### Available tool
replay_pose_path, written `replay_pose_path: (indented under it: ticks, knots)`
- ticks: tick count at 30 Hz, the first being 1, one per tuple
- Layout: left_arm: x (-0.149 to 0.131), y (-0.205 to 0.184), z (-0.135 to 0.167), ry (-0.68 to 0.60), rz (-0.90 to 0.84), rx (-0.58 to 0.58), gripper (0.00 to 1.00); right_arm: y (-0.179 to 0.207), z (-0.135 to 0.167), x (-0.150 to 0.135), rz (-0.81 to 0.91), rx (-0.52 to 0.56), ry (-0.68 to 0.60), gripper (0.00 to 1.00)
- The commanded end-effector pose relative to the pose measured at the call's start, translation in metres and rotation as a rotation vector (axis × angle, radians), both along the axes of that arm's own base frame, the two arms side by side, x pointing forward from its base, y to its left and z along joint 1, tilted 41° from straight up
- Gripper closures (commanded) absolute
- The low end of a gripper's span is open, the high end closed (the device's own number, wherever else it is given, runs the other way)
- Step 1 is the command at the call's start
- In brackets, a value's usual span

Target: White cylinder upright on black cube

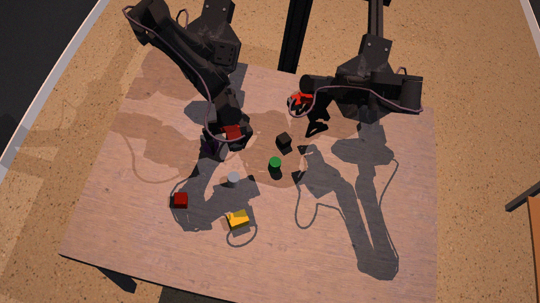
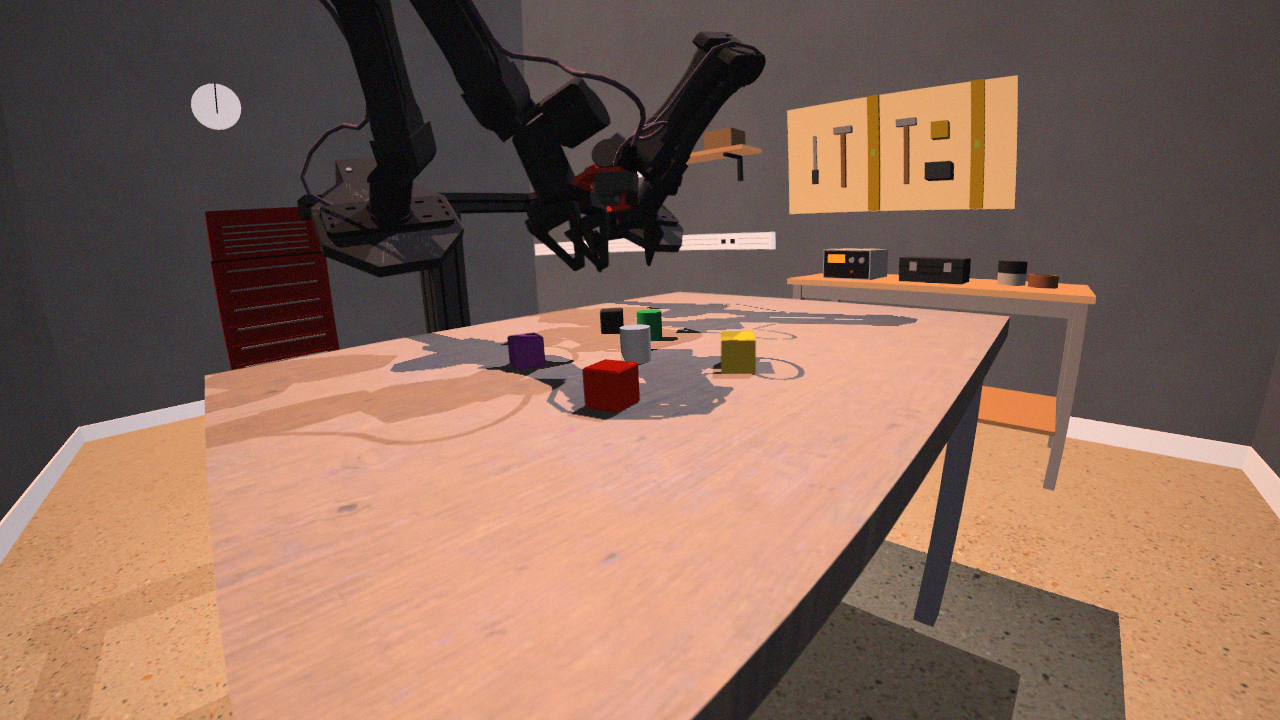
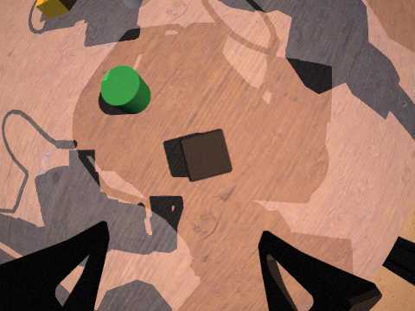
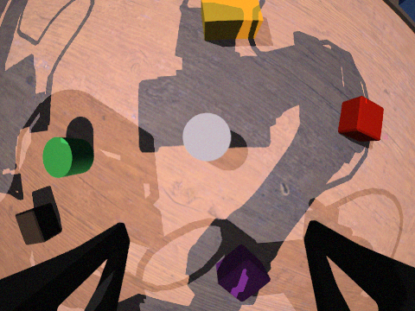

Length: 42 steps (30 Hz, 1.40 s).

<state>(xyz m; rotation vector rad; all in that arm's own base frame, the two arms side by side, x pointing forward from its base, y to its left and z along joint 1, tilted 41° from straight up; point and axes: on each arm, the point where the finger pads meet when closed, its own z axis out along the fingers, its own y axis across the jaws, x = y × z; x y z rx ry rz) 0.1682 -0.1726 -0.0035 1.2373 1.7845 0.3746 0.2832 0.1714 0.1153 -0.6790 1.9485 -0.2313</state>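
Observation:
The white cylinder (image 1: 234, 178) (image 2: 634, 342) (image 4: 207, 136) stands upright on the table, near its middle. The black cube (image 1: 283, 139) (image 2: 611, 319) (image 3: 207, 155) (image 4: 36, 222) sits farther back, apart from the cylinder. My right gripper (image 1: 225, 146) (image 4: 217, 235) is open and empty. It hangs above the purple cube (image 4: 242, 272) (image 2: 526, 350), just short of the white cylinder. My left gripper (image 1: 316, 126) (image 3: 185, 237) is open and empty. It hangs above the table just behind the black cube.
A green cylinder (image 1: 274, 164) (image 2: 649, 322) (image 3: 124, 90) (image 4: 67, 156) stands between the black cube and the white cylinder. A red cube (image 1: 180, 199) (image 2: 611, 385) (image 4: 360, 118) and a yellow cube (image 1: 238, 218) (image 2: 737, 351) (image 4: 231, 17) lie nearer the table's front.

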Motion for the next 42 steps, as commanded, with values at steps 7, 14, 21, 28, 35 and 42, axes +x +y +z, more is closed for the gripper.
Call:
replay_pose_path:
  ticks: [7,14,21,28,35,42]
  knots:
    - [-0.001,-0.003,0.001,-0.009,-0.01,-0.006,0.0,0.011,0.02,0.009,0.009,0.05,-0.04,0.0]
    - [-0.001,-0.003,0.001,-0.009,-0.01,-0.006,0.0,0.011,0.02,0.009,0.009,0.05,-0.04,0.0]
    - [-0.003,0.0,-0.001,-0.008,-0.006,-0.006,0.11,0.008,0.016,0.006,0.005,0.039,-0.032,0.0]
    - [0.008,-0.017,-0.006,0.147,0.144,-0.148,0.36,0.008,0.016,0.006,0.005,0.039,-0.032,0.0]
    - [0.052,-0.045,0.015,0.251,0.381,-0.389,0.36,0.008,0.016,0.006,0.005,0.039,-0.032,0.0]
    - [0.107,-0.059,0.043,0.352,0.632,-0.655,0.36,0.008,0.016,0.006,0.005,0.039,-0.032,0.0]
